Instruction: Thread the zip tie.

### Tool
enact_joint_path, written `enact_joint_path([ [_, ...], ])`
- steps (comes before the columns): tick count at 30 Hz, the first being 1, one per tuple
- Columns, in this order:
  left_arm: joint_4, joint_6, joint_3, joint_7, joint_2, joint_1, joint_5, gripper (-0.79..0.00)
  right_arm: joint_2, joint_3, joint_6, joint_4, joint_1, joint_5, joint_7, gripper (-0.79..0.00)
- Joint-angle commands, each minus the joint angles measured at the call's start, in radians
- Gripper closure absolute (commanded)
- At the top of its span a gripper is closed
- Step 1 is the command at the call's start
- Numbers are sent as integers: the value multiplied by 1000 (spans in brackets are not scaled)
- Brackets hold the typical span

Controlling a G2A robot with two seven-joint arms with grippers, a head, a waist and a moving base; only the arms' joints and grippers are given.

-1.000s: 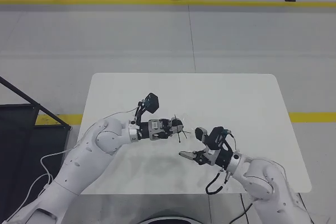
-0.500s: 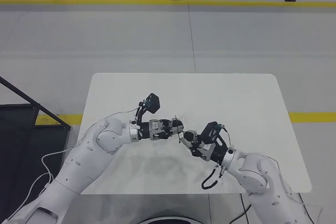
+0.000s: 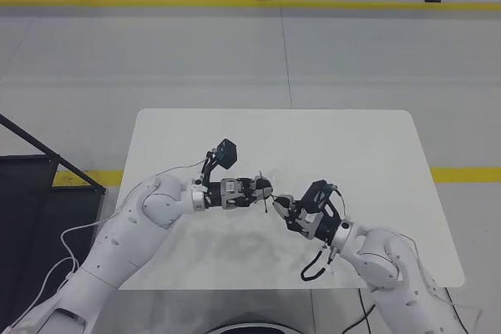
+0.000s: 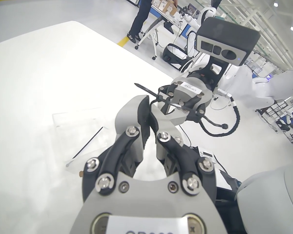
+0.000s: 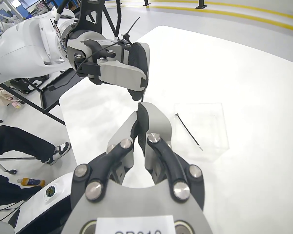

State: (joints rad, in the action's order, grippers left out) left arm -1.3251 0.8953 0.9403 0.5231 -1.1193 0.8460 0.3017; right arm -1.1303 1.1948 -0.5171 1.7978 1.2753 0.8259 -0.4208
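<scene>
A black zip tie [image 4: 176, 104] is held above the white table, its head [image 5: 126, 37] beside the left fingers and its thin tip [image 5: 137, 21] sticking out past them. My left gripper [image 4: 149, 105] is shut on the tie, near the table's middle [image 3: 263, 185]. My right gripper [image 5: 139, 109] faces it tip to tip [image 3: 276, 205], its fingers closed on a short dark piece of the tie just under the left fingertips [image 5: 136, 91]. The place where both hold the tie is partly hidden.
A second black zip tie [image 5: 187, 129] lies flat on a clear plastic sheet [image 5: 211, 113] on the table [image 3: 359, 142], below the grippers, away from the robot. A dark frame [image 3: 17, 125] stands off the table's left side.
The right gripper has moved from nearer the table's front edge up to the left gripper and closed at the tie. The left arm has stayed put.
</scene>
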Motion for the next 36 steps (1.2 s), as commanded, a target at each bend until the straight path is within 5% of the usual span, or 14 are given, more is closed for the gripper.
enact_joint_path([
  [1,1,-1,2,1,1,1,-2,-437,0,4,-1,-1,2,-11,6,0],
  [5,4,1,5,19,3,1,-2,-573,3,20,-20,-7,7,-55,17,0],
  [9,7,7,14,37,8,4,-10,-613,6,37,-56,-13,14,-103,20,0],
  [17,14,42,62,38,25,32,-19,-616,17,49,-208,-73,-4,-333,-70,0],
  [24,6,117,123,-8,43,79,-65,-640,33,17,-333,-155,-59,-641,-272,0],
  [26,-9,117,130,-12,48,91,-92,-776,40,13,-331,-185,-85,-717,-346,0],
  [36,-17,117,135,-10,51,98,-117,-785,44,25,-298,-200,-101,-722,-372,0],
])
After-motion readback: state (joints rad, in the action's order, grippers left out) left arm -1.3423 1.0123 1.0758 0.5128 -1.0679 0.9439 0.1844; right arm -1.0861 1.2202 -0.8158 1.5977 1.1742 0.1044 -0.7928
